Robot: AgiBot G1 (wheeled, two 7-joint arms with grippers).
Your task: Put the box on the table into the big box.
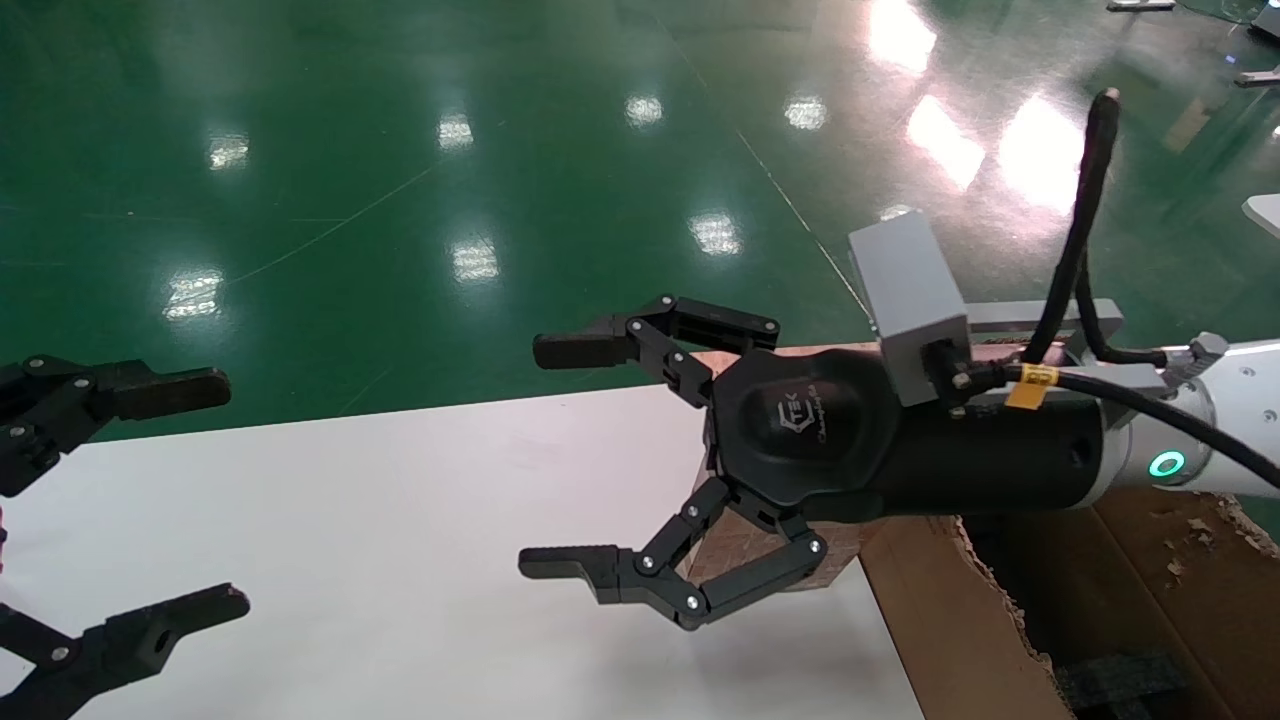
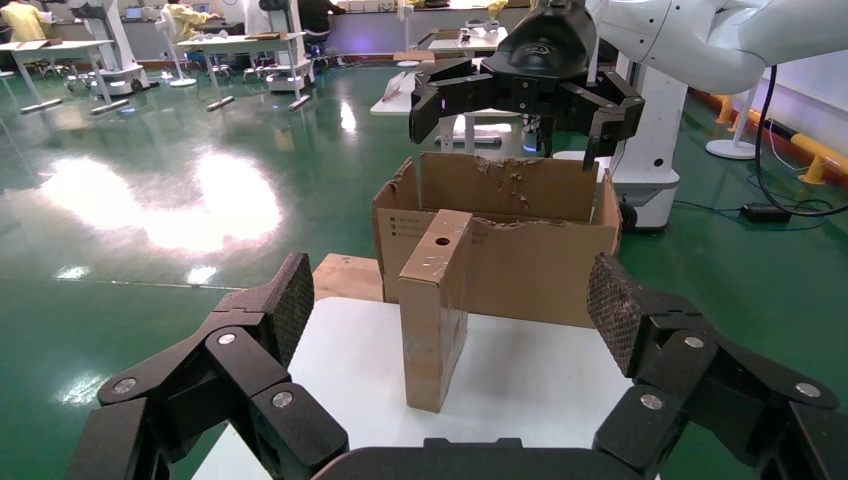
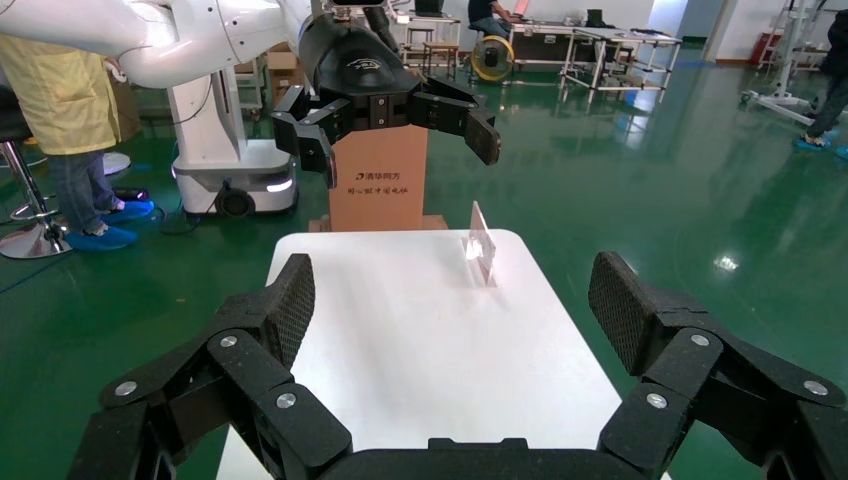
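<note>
Left wrist view: the box (image 2: 436, 305) stands on end on the table (image 2: 530, 375), near the big box (image 2: 500, 245). Both the left gripper (image 1: 120, 500) and right gripper (image 1: 590, 460) gape wide, empty; a one-sided nudge could topple it.

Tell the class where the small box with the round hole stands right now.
In the left wrist view, the box stands upright on the white table, just in front of the big box, below the open right gripper.

A glossy green floor (image 1: 400, 150) mirrors bright ceiling lights, and far work tables (image 2: 60, 50), a yellow cable reel (image 3: 488, 58) and a person in yellow (image 3: 60, 90) stand around the hall.
</note>
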